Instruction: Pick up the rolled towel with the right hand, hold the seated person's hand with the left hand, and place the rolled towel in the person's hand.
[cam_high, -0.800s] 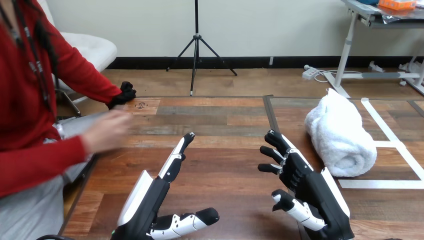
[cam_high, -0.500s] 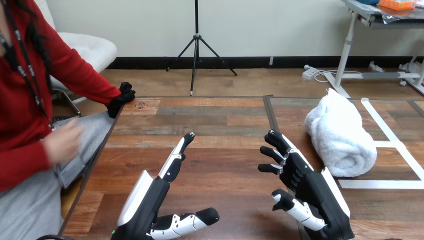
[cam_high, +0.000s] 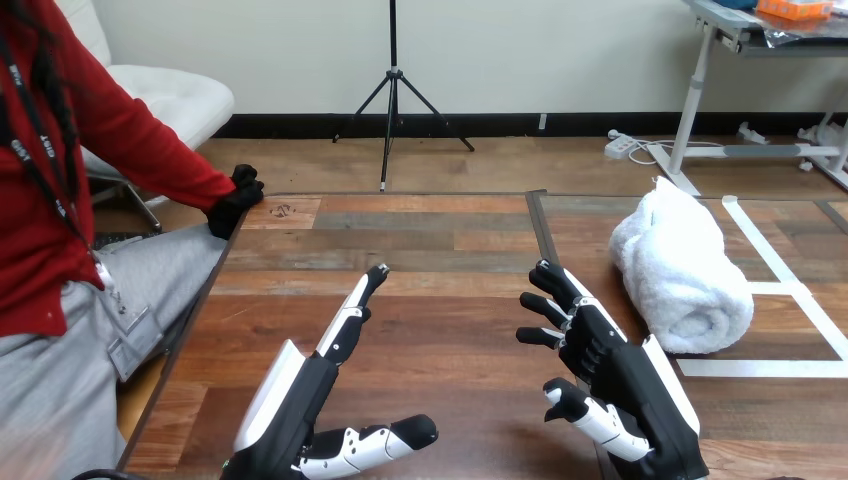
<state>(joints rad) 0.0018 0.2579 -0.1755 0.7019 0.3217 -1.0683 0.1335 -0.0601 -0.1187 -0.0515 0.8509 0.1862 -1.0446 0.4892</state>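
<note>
A white rolled towel (cam_high: 681, 265) lies on the table at the right, its long side running away from me. My right hand (cam_high: 610, 365) hovers low over the table just left of the towel's near end, fingers relaxed and spread, holding nothing. My left hand (cam_high: 300, 400) is at the lower middle-left, fingers straight and pointing away, thumb stretched to the right, also empty. The person's hand (cam_high: 236, 196), in a black glove below a red sleeve, rests as a fist at the table's far left corner, well apart from both my hands.
White tape lines (cam_high: 790, 300) mark a rectangle on the table beside the towel. A dark seam (cam_high: 542, 232) runs away from me along the tabletop beneath my right hand. The person sits along the table's left edge (cam_high: 195, 310).
The person's bare hand, earlier over the table's left edge, has drawn back out of sight. Their gloved fist has shifted slightly left. My hands and the towel have not moved.
</note>
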